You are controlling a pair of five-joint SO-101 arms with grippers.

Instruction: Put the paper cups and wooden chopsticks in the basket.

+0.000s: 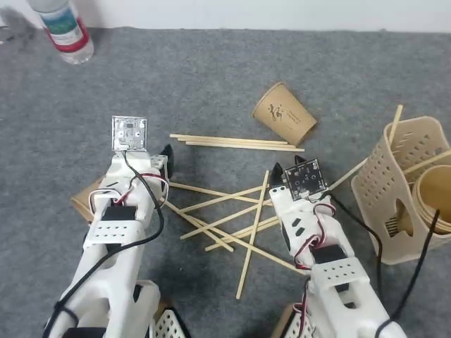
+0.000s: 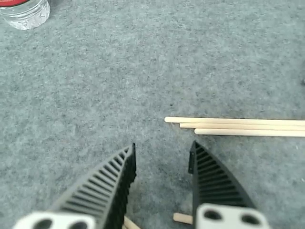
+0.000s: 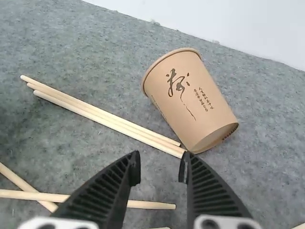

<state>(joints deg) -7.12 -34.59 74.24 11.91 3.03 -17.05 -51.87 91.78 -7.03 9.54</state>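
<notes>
A brown paper cup (image 1: pixel 284 114) (image 3: pixel 188 100) lies on its side on the grey carpet. Three wooden chopsticks (image 1: pixel 236 143) (image 2: pixel 238 126) (image 3: pixel 100 117) lie side by side to its left. Several more chopsticks (image 1: pixel 232 218) lie crossed between the two arms. My left gripper (image 1: pixel 163 160) (image 2: pixel 162 150) hangs open and empty, just short of the three chopsticks' ends. My right gripper (image 1: pixel 280 174) (image 3: pixel 159 164) is open and empty, close in front of the cup. The beige basket (image 1: pixel 394 176) at the right holds a cup (image 1: pixel 433 197) and some chopsticks. Another cup (image 1: pixel 86 198) lies partly hidden under the left arm.
A plastic water bottle (image 1: pixel 65 28) (image 2: pixel 24 12) stands at the far left by the white wall. Bare carpet (image 1: pixel 197 77) stretches between the bottle and the lying cup.
</notes>
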